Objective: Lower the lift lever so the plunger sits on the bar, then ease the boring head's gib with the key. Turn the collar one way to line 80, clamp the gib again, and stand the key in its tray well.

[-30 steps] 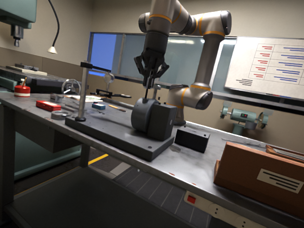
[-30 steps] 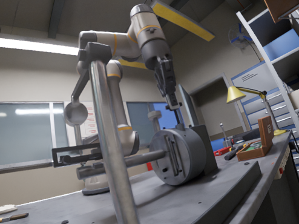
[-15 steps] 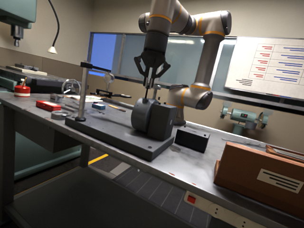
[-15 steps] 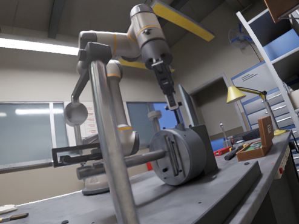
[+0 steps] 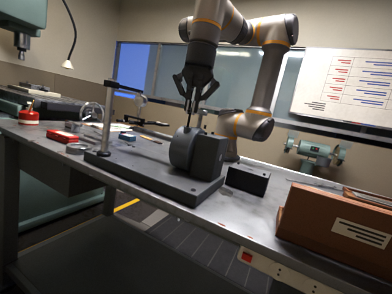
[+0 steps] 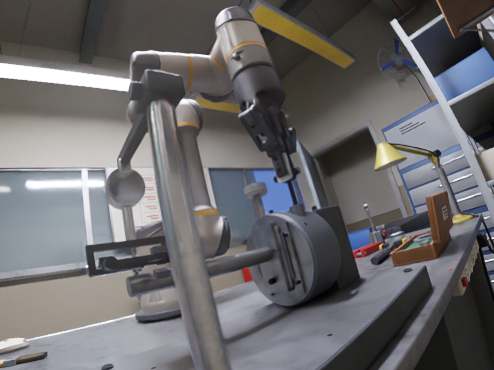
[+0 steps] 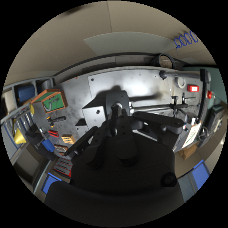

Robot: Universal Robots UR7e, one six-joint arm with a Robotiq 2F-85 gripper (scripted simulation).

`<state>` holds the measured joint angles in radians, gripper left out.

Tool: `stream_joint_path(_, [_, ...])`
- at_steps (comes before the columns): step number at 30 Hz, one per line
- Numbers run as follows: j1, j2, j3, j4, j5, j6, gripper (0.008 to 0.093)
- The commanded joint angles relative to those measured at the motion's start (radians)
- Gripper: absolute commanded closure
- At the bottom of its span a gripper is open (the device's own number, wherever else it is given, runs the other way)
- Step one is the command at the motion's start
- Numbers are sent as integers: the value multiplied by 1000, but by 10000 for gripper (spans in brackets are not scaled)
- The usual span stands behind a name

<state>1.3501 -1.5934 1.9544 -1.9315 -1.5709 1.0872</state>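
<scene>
On the grey base plate in the middle of the bench, the round boring head (image 5: pixel 183 148) (image 6: pixel 295 257) sits against its dark block (image 5: pixel 209 156). A bar (image 6: pixel 235 260) sticks out from the head's face toward the gauge stand. My gripper (image 5: pixel 192 109) (image 6: pixel 286 175) (image 7: pixel 116 112) hovers right above the head's top and is clamped on the black key (image 5: pixel 188 119) (image 6: pixel 291 192), which stands upright with its tip in the head's top. The dial gauge (image 6: pixel 125 187) hangs from the stand post (image 5: pixel 107 118) (image 6: pixel 182 240). The black key tray (image 5: pixel 247 179) lies right of the plate.
A brown box (image 5: pixel 335 224) sits at the bench's right end. A wooden case (image 6: pixel 425 240) with a green lining lies past the head, near a yellow lamp (image 6: pixel 395 155). Small red and blue tools crowd the left of the bench (image 5: pixel 62 136).
</scene>
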Motion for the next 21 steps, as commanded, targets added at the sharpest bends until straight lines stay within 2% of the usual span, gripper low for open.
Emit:
stream_joint_path(1, [0,0,-1,-1,0,21,934])
stream_joint_path(21, [0,0,-1,-1,0,477,934])
